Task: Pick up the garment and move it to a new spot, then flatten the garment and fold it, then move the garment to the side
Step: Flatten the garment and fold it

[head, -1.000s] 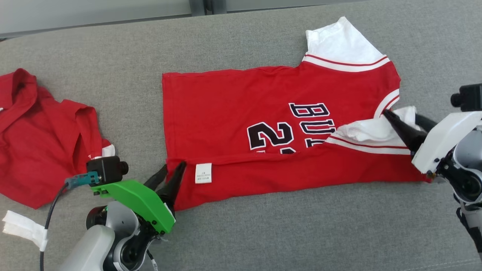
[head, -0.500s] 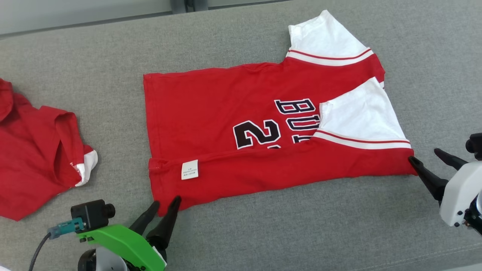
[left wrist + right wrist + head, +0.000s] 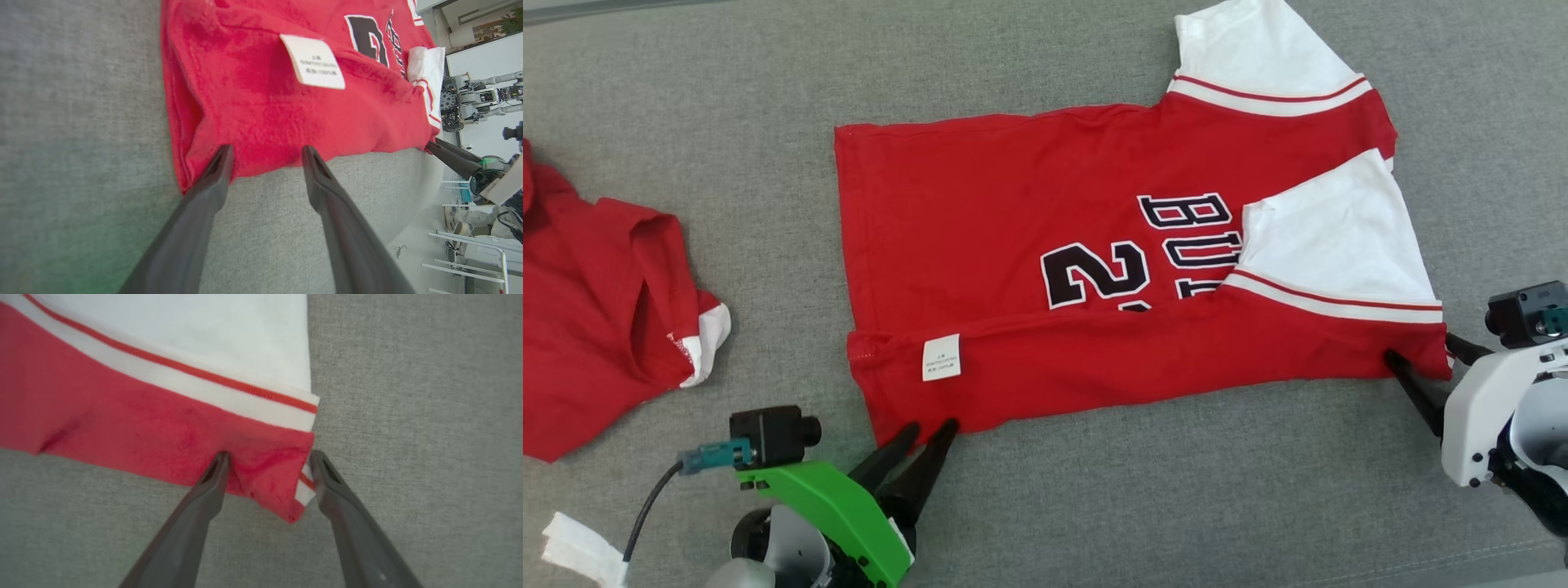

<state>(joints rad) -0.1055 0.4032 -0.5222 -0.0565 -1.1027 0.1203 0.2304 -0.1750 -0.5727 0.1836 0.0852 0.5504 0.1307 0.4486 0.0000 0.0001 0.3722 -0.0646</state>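
The red garment (image 3: 1029, 229) lies flat on the middle of the grey cushion (image 3: 1143, 506), its long axis left to right and its near edge folded over. Both sets of fingers are spread wide and empty. The left gripper (image 3: 929, 425) meets the near edge beside the hem corner, and the right gripper (image 3: 1421, 349) straddles the near shoulder corner.

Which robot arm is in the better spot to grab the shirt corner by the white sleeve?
Right. The right end effector is open, straddling the jersey corner just under the white sleeve. The left end effector, also open, sits at the near hem corner, near the white label.
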